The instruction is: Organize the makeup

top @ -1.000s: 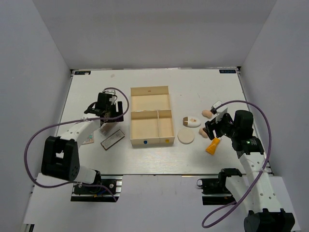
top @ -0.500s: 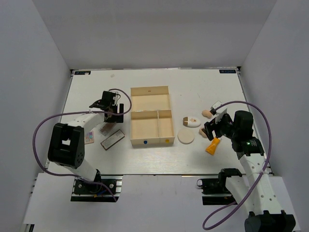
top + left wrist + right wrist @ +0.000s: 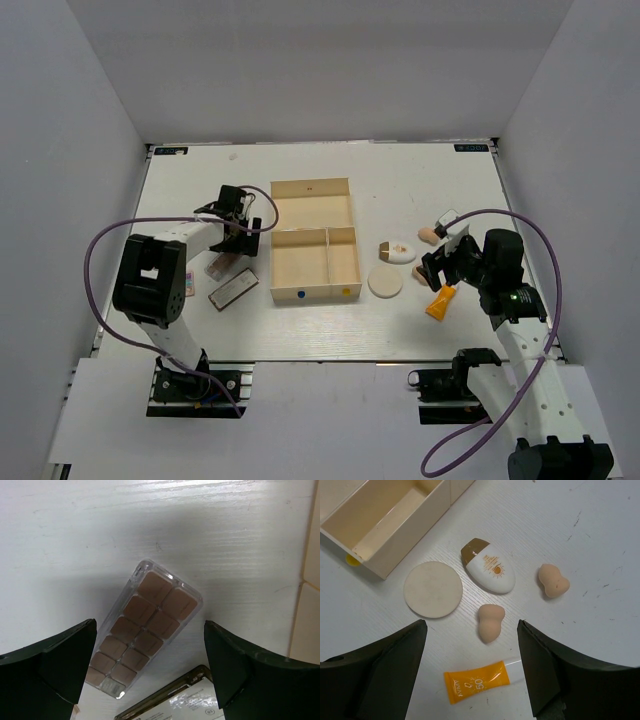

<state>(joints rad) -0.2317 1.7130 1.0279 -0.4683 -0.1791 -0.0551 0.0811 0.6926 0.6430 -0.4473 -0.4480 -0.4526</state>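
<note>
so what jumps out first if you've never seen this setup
The cream three-compartment tray sits mid-table with no makeup in it. Right of it, under the open right gripper, lies a loose cluster: round puff, white oval sunscreen bottle, two peach sponges and an orange tube. Left of it, the open left gripper hangs over a brownish palette.

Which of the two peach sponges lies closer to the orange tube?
The sponge by the orange tube, next to the round puff; the other sponge lies farther off, beyond the white oval sunscreen bottle.
</note>
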